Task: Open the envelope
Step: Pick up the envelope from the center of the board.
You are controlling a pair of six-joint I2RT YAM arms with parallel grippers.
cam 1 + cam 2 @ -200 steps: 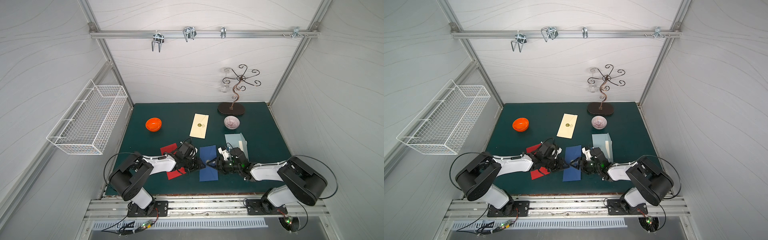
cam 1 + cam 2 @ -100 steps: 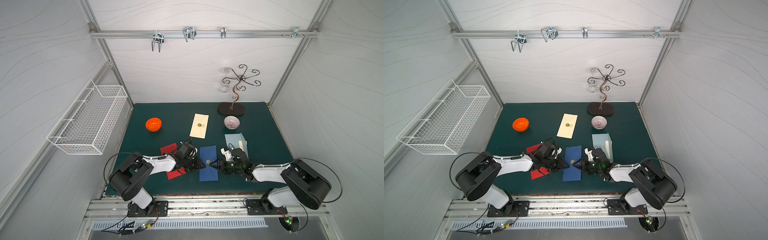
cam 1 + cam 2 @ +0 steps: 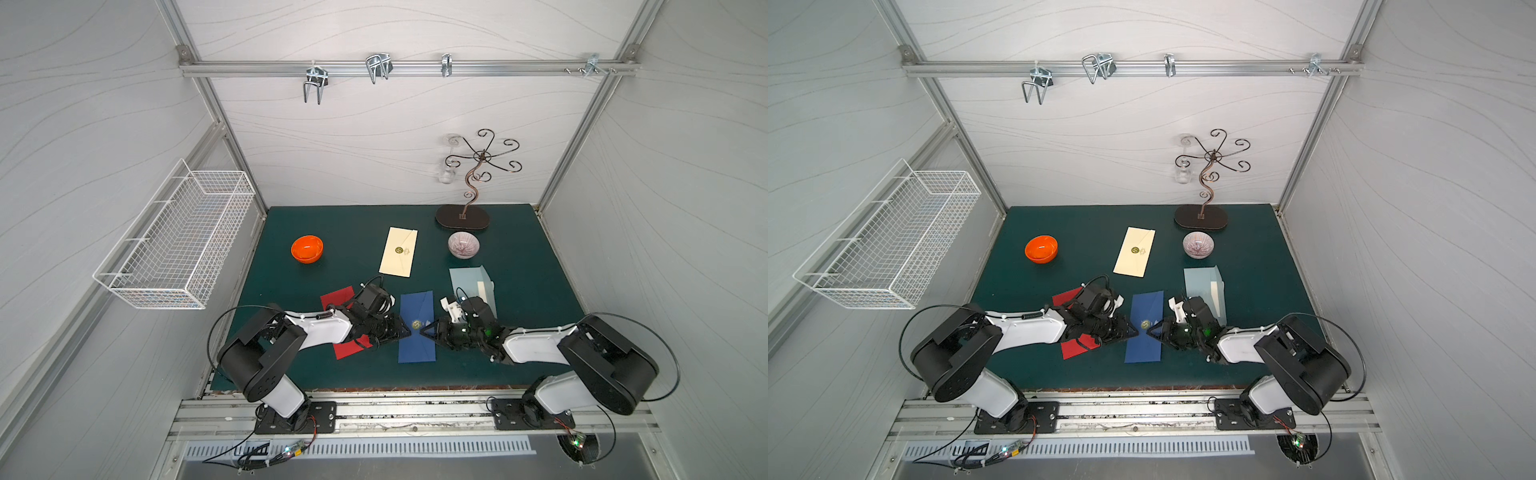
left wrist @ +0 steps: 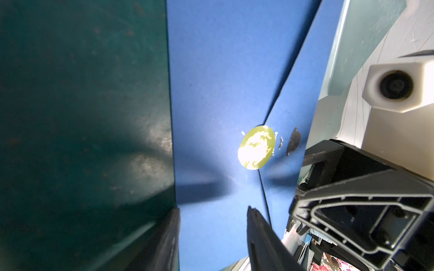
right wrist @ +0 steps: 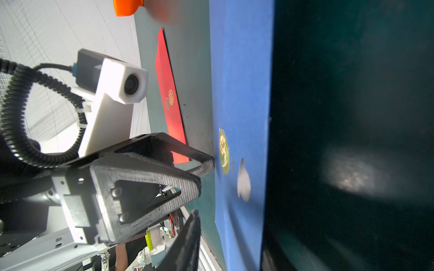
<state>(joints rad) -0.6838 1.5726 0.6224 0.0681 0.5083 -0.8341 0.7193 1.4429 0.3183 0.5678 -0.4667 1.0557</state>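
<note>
The blue envelope (image 3: pixel 416 347) lies flat near the front middle of the mat (image 3: pixel 519 357), long edges running front to back. Its flap (image 4: pixel 293 93) is down, its point under the gold seal (image 4: pixel 256 147).

The left gripper (image 4: pixel 213 208) is low at the left long edge. Its jaws are spread with nothing between them, one finger at the edge and the other over the paper short of the seal. The right gripper (image 3: pixel 426 331) points at the seal from the opposite edge. Only one of its fingers (image 5: pixel 187 234) shows clearly, but its jaws are part open; I cannot tell whether they are moving.

A red envelope (image 3: pixel 338 296) lies just left, partly under the left arm, and a pale envelope (image 3: pixel 465 278) is behind the right gripper. The cream envelope (image 3: pixel 399 251) sits apart at the back. Bare mat runs to the front edge.
</note>
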